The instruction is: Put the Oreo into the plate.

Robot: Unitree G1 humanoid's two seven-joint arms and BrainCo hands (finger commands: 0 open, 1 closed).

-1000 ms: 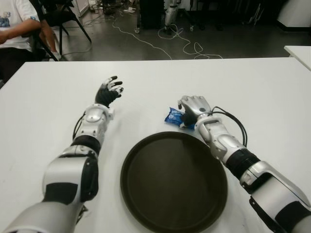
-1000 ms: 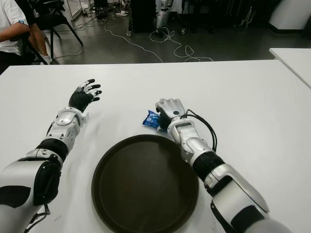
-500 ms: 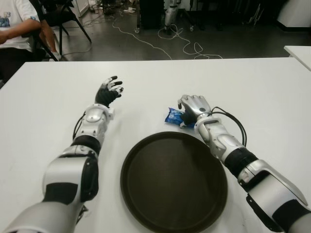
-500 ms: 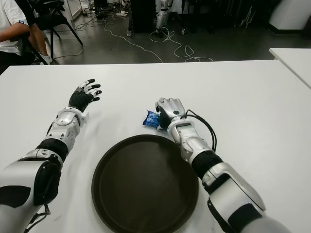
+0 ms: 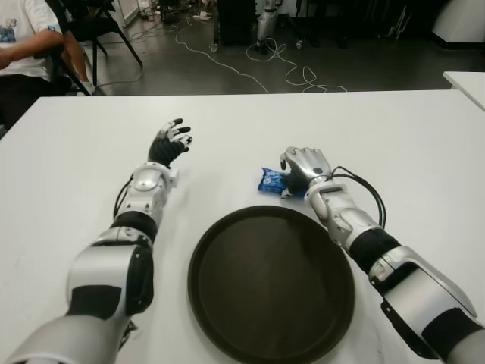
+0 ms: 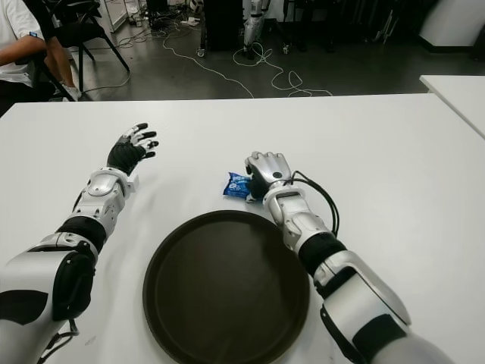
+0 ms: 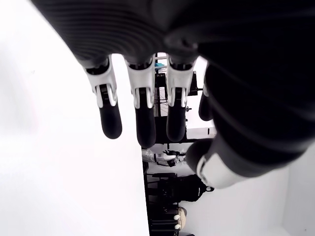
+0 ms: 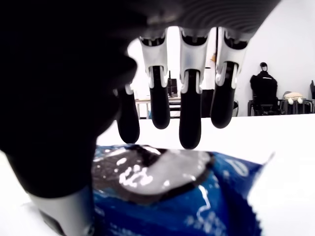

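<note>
At the far left edge of the head-camera views, a seated person in a white shirt is partly seen beyond the white table, next to a black folding chair. Cables are strewn over the dark floor behind the table.

On the left part of the table, the robot's left hand is stretched forward, well apart from the other things. Its black-tipped fingers are seen spread and relaxed in its wrist view, and nothing is held in them.

Nearer the robot and in the middle, a round dark-brown plate is set on the table, and nothing is seen lying in it.

Just beyond the plate's far rim, slightly to its right, a small blue Oreo packet is seen on the white surface, outside the plate. The robot's right hand is placed directly at the packet's right side, its silver back turned up and its fingers bent downward over the wrapper. In the right wrist view, the fingertips are seen hanging just above the blue wrapper, with the thumb down beside it; a closed grasp is not shown, and whether the fingers touch the packet cannot be told.

At the far right, the corner of a second white table is seen.
</note>
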